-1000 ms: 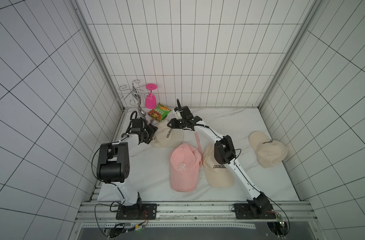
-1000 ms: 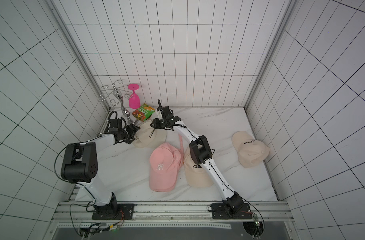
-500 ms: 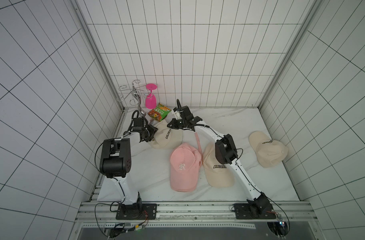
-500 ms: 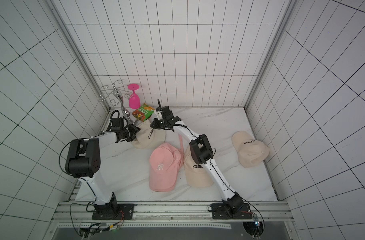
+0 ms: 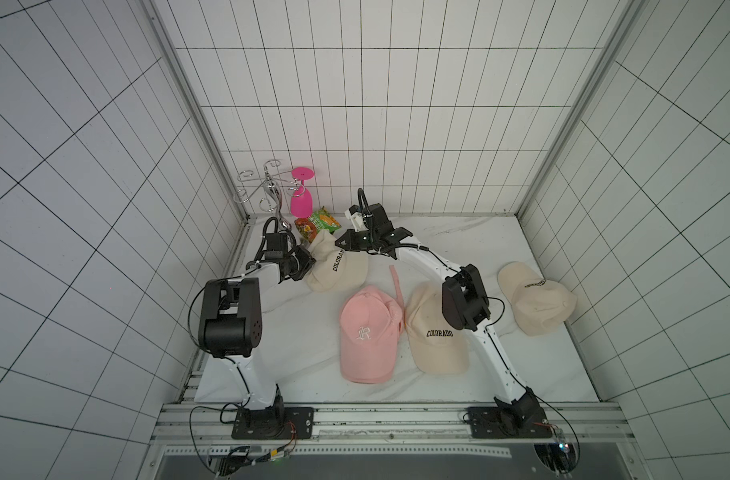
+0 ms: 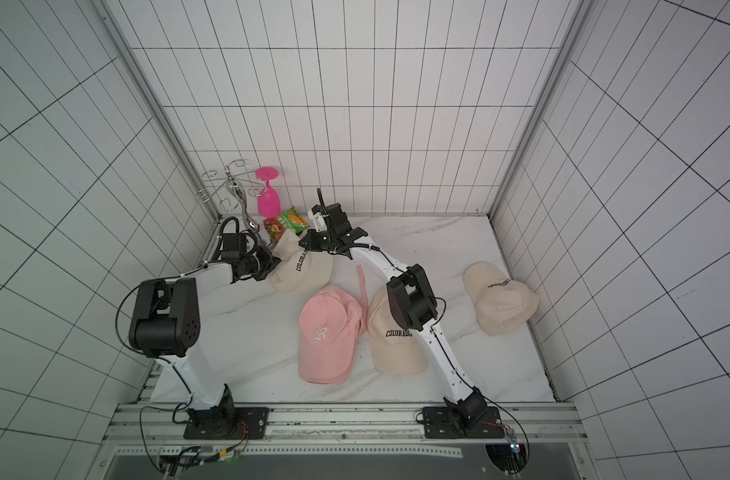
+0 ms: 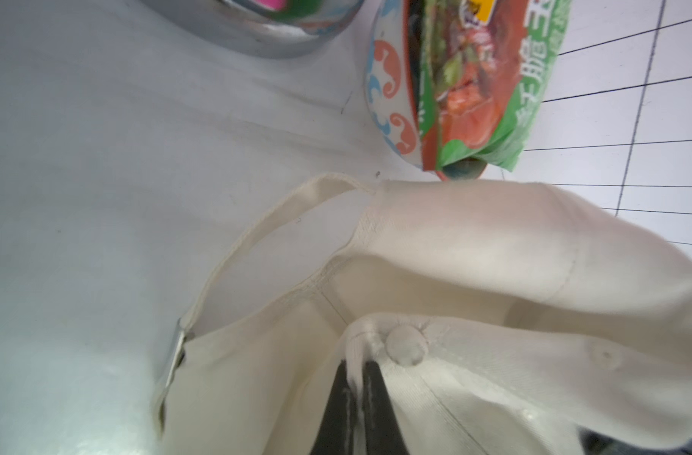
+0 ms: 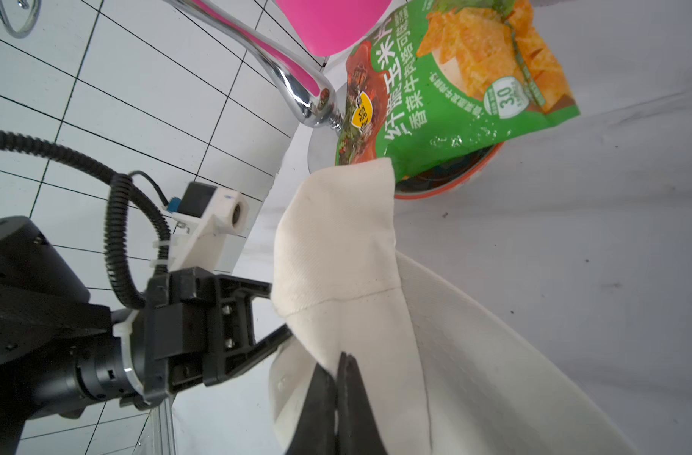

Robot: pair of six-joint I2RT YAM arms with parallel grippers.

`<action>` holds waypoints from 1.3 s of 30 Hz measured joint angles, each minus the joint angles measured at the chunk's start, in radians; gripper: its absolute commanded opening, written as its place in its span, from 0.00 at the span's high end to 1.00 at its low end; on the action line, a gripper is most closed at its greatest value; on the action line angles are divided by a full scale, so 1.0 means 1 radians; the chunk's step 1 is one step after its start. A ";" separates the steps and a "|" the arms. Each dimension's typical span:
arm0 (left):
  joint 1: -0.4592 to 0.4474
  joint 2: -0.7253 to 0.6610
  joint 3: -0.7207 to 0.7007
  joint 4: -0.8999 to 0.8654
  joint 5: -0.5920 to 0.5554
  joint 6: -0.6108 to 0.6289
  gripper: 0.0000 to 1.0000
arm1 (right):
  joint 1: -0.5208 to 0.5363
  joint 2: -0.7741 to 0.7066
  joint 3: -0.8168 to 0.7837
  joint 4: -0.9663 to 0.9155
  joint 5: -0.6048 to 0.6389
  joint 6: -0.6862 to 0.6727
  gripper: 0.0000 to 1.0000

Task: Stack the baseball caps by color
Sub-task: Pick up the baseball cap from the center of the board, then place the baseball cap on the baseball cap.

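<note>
Both arms are meeting on one cap, the cream COLORADO cap (image 5: pixel 335 266) at the back of the counter (image 5: pixel 459 237). In the left wrist view, the left jaws are pressing together on a fold of crown fabric, pinching right beside the top button (image 7: pixel 406 346). The right jaws are doing the same from the opposite side, clamping thin on the cap's edge in the right wrist view. So the cap is sitting between the two sets of jaws, pinched at both ends.

Why two grips? The fabric is soft, and a single pinch would likely let the crown sag and fold. Holding it on both sides should be keeping it open enough to drop over another cap.

Just beyond the jaws, the snack bag (image 5: pixel 322 221) is crowding the cap's far edge, with the pink goblet (image 5: pixel 302 195) and metal rack (image 5: pixel 268 192) behind it. A clean lift looks necessary to avoid dragging the bag.

Well apart from the jaws, back toward the arm bases, the pink cap (image 5: pixel 367 332) and a second cream cap (image 5: pixel 432 332) are lying side by side. A third cream cap (image 5: pixel 535 301) is resting farther off, so the cream stack is not yet built.
</note>
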 measured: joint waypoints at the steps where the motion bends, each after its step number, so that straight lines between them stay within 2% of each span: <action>1: 0.000 -0.027 0.000 -0.005 0.003 0.005 1.00 | 0.000 -0.036 -0.046 0.013 0.011 0.001 1.00; 6: -0.033 -0.193 0.019 -0.026 0.014 0.055 1.00 | 0.000 -0.264 -0.285 0.104 0.085 0.014 1.00; 11: -0.114 -0.335 0.094 -0.057 0.012 0.136 1.00 | 0.000 -0.516 -0.482 0.211 0.169 0.029 1.00; 14: -0.187 -0.388 0.146 -0.079 0.001 0.185 1.00 | 0.000 -0.662 -0.604 0.258 0.227 0.045 1.00; 19: -0.367 -0.442 0.194 -0.103 -0.035 0.253 1.00 | 0.002 -0.929 -0.863 0.305 0.360 0.067 1.00; 24: -0.522 -0.442 0.212 -0.125 -0.073 0.276 1.00 | 0.006 -1.217 -1.107 0.284 0.505 0.097 1.00; 31: -0.726 -0.373 0.220 -0.106 -0.137 0.279 1.00 | 0.008 -1.659 -1.383 0.182 0.707 0.210 1.00; 36: -0.843 -0.280 0.221 -0.069 -0.174 0.278 1.00 | 0.013 -1.871 -1.508 0.053 0.807 0.264 1.00; 39: -0.875 -0.236 0.220 -0.061 -0.204 0.278 1.00 | 0.013 -1.940 -1.571 -0.013 0.840 0.292 1.00</action>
